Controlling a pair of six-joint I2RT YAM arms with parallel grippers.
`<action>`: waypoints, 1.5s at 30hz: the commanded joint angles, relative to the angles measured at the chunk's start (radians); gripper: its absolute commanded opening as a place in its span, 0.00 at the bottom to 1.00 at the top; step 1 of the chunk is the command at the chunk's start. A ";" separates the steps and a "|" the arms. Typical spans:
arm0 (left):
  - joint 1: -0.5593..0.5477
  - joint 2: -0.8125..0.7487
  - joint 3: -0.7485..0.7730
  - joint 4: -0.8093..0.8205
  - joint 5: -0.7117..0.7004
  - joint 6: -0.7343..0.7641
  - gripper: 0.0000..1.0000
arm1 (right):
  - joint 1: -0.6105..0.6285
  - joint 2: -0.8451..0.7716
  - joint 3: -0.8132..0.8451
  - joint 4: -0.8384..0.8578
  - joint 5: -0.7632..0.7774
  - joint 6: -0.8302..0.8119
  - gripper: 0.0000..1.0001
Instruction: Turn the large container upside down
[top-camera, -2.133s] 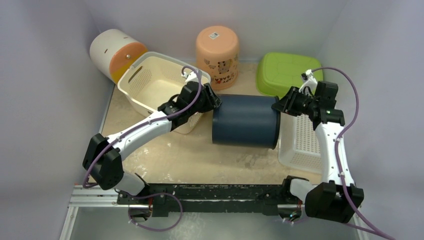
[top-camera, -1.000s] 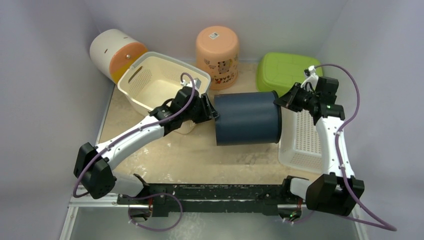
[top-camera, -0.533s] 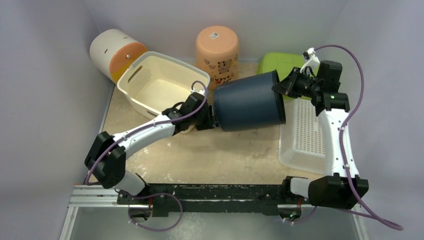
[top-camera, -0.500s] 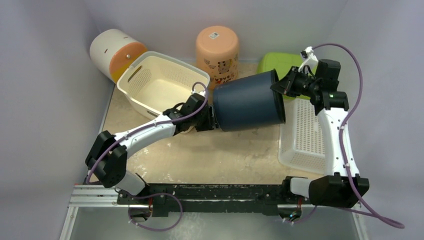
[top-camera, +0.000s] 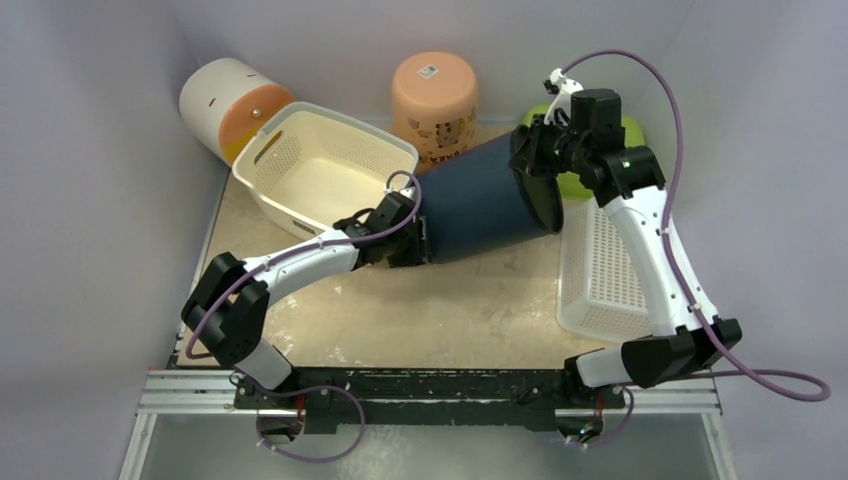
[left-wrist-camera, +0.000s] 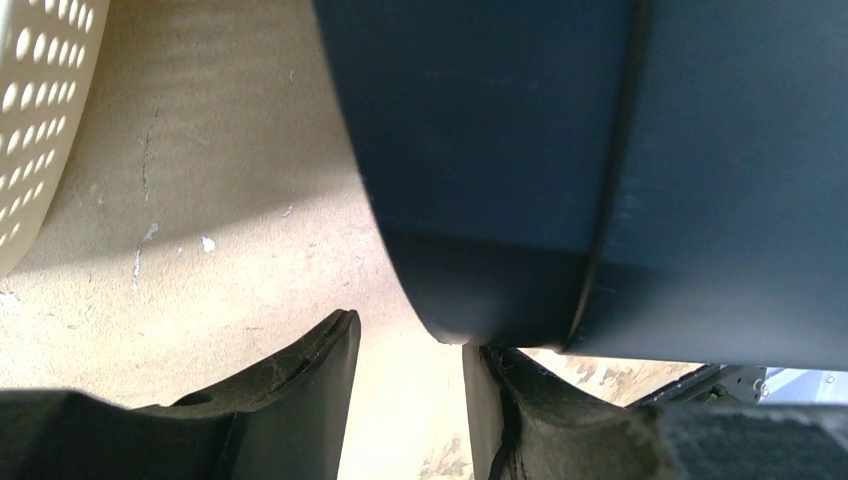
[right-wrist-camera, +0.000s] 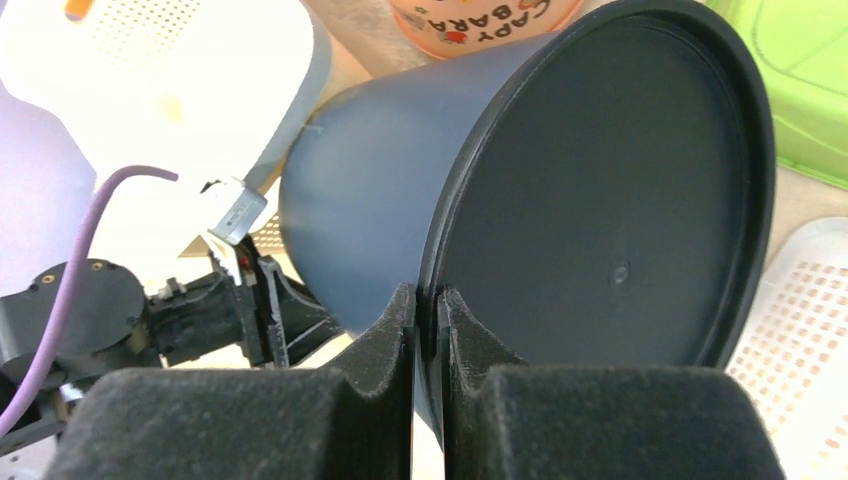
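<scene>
Compared with half a second ago, the right gripper (top-camera: 528, 160) is standing higher and more to the left, and the blue container (top-camera: 475, 205) is leaning more steeply than before.

On the near side the sandy table (top-camera: 420, 310) is carrying everything. A little farther, the left gripper (left-wrist-camera: 410, 340) is waiting low at the left end of the container. Its two fingers are standing apart with bare table between them and are squeezing nothing, while the container's edge is hanging just above the gap.

The container is lying tilted in the middle of the table, its left end down and its flat right end raised. The right gripper is pinching the thin rim of this flat end, fingers pressed tight on it.

At the right a white perforated tray (top-camera: 610, 270) is lying flat. At the left a cream basket (top-camera: 330, 170) is sitting open side up. Farther back, a green box (right-wrist-camera: 800, 80) is lying behind the right gripper, an orange bucket (top-camera: 437, 95) is standing at the far wall, and a white drum (top-camera: 225, 100) with an orange end is lying in the far left corner.
</scene>
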 joint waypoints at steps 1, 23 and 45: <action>0.002 0.030 0.038 0.004 0.019 0.032 0.42 | 0.092 0.060 0.091 -0.140 0.206 -0.041 0.00; 0.002 -0.115 0.339 -0.343 -0.047 0.072 0.42 | 0.406 0.268 0.262 -0.133 0.376 -0.026 0.00; 0.004 -0.023 0.498 -0.275 -0.440 0.169 0.00 | 0.416 0.176 0.211 -0.182 0.463 -0.112 0.00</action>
